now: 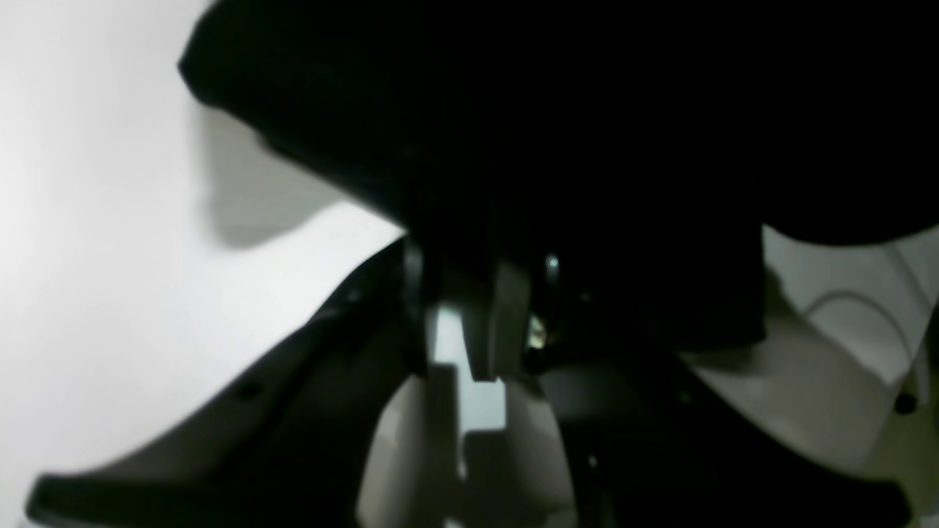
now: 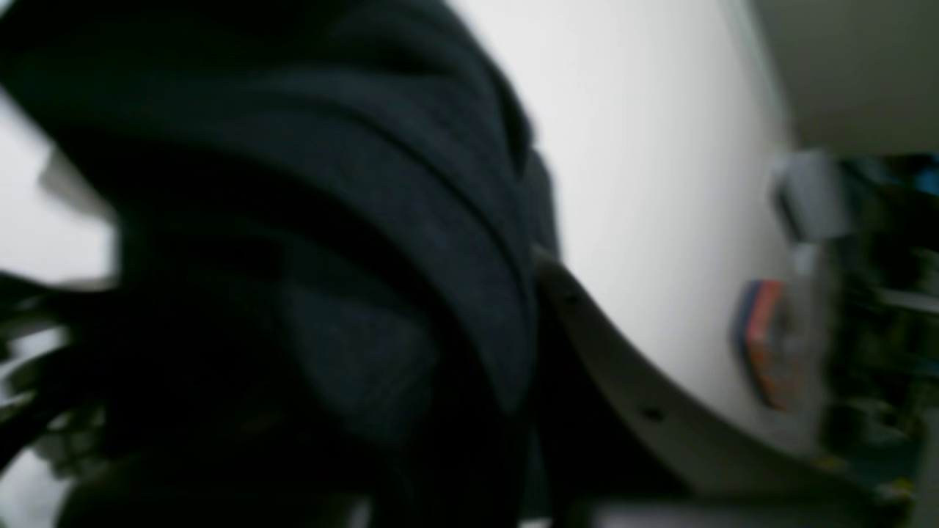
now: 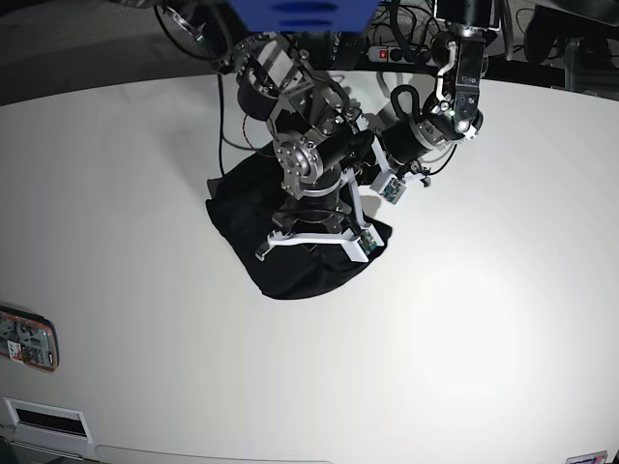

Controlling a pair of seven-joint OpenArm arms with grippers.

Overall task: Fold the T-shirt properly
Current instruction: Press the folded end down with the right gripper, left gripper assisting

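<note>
Black T-shirt (image 3: 290, 266) hanging from right end effector (image 3: 314, 227)

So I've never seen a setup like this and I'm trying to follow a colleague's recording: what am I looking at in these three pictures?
A two-armed robot is working at a white table. The base view looks down on it from above. The other two come from cameras on the wrists, very close and blurred. A black T-shirt hangs bunched above the table under the arms. The right gripper is in the cloth and looks shut on it. The left gripper is close to the fabric; its grip is hard to judge. A small orange object lies near the table's edge.
</note>
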